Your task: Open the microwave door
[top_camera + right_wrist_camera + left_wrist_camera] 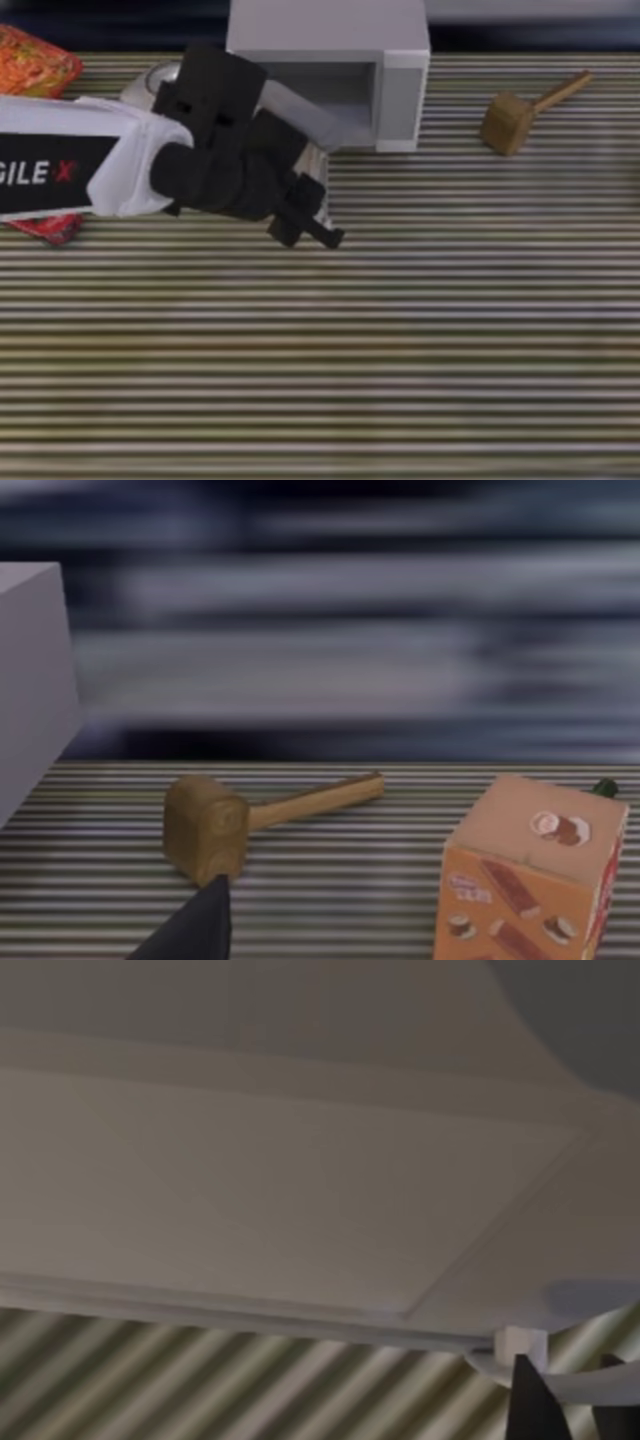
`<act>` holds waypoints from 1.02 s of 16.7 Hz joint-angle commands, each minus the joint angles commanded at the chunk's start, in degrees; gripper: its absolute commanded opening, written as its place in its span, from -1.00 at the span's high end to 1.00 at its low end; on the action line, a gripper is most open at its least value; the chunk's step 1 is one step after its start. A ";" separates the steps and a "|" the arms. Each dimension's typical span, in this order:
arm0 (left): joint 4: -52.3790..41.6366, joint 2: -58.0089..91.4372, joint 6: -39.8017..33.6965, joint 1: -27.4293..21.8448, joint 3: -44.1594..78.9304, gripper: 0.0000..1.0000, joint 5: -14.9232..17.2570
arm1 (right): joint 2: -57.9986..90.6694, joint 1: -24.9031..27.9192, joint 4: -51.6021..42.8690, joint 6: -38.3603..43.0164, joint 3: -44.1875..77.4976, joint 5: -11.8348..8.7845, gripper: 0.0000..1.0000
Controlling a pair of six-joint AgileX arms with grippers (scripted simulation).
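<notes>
Closest to the top camera is our left arm, reaching in from the table's left with our left gripper right at the free edge of the microwave door. That door is swung out from the microwave, which sits just behind the gripper with its cavity showing. In the left wrist view the door fills nearly everything, and one dark fingertip sits against the slim handle. It looks clamped on the handle, though the second finger is mostly cut off. Well off to the gripper's right lies a wooden mallet. Our right gripper shows just one fingertip, so we can't tell its state; an orange snack box stands near it.
</notes>
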 joint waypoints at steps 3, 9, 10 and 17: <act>0.00 0.00 0.00 0.00 0.00 1.00 0.00 | 0.00 0.00 0.00 0.00 0.00 0.00 -1.00; -0.35 -0.17 1.00 0.14 -0.39 1.00 1.21 | 0.00 0.00 0.00 0.00 0.00 0.00 -1.00; -0.43 -0.32 1.59 0.45 -0.48 1.00 1.60 | 0.00 0.00 0.00 0.00 0.00 0.00 -1.00; -0.89 -0.86 4.08 1.72 -0.97 1.00 3.19 | 0.00 0.00 0.00 0.00 0.00 0.00 -1.00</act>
